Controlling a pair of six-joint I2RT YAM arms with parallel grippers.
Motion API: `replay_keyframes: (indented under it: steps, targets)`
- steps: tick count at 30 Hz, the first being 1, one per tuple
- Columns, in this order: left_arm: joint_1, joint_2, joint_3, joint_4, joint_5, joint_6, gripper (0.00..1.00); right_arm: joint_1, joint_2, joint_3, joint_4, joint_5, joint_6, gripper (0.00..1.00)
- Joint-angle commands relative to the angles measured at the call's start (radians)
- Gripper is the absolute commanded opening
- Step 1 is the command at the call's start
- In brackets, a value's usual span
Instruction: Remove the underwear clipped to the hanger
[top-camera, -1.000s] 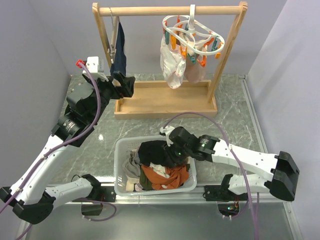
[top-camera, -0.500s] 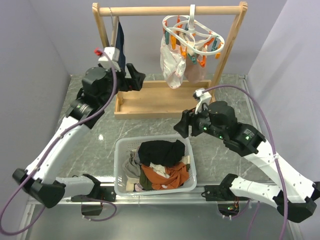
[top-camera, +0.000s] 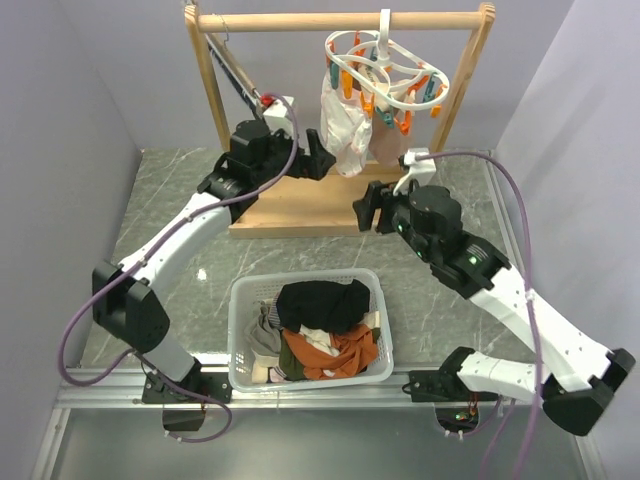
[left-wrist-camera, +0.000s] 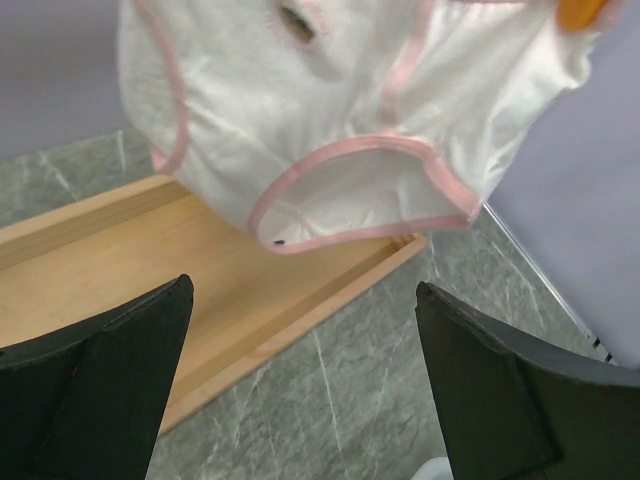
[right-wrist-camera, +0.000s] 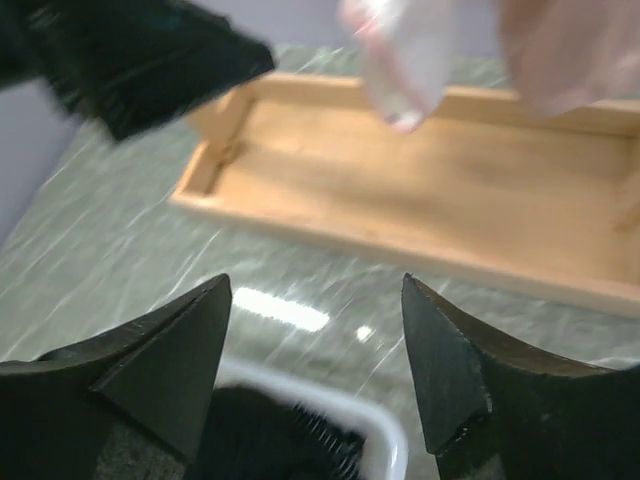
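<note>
Showing white pink-edged underwear (left-wrist-camera: 330, 110) and a pale pink pair (top-camera: 392, 140) dangling clipped from the hanger (top-camera: 385, 72). Showing a black pair (top-camera: 322, 302) lying atop the basket (top-camera: 235, 340). Holding the left gripper (top-camera: 318, 160) wide open, empty, just beneath the white pair. Holding the right gripper (top-camera: 368, 212) open, empty, near the wooden tray (top-camera: 290, 205).

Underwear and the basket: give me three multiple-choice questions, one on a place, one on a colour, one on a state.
1. Where does the black underwear lie? A in the white basket; B on the wooden tray; C on the tabletop.
2. What colour edges the whitish underwear? A blue; B pink; C green.
3. How is the left pincer? A shut on cloth; B open, holding nothing; C shut, empty.
Answers: 1 A, it lies on top inside the basket. 2 B, pink bands run round its leg openings. 3 B, its fingers stand wide apart below the whitish underwear.
</note>
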Motion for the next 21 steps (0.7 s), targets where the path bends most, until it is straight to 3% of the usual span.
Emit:
replay_keyframes:
  steps: [1,5,10,16,21]
  targets:
    - [-0.065,0.041,0.133,0.097,0.072,0.076,0.99,-0.053,0.03,0.059,0.154,0.117,-0.025,0.77]
    - [-0.168,0.12,0.201,0.023,0.025,0.17,0.99,-0.097,0.042,0.09,0.185,0.09,-0.027,0.79]
    - [-0.182,0.157,0.164,0.05,-0.01,0.178,0.99,-0.136,0.036,0.082,0.179,0.044,0.011,0.8]
    - [-0.223,0.185,0.147,0.046,-0.285,0.212,1.0,-0.157,0.021,0.061,0.171,0.018,0.025,0.8]
    - [-0.238,0.257,0.145,0.086,-0.359,0.23,0.99,-0.167,0.033,0.079,0.168,-0.004,0.024,0.8]
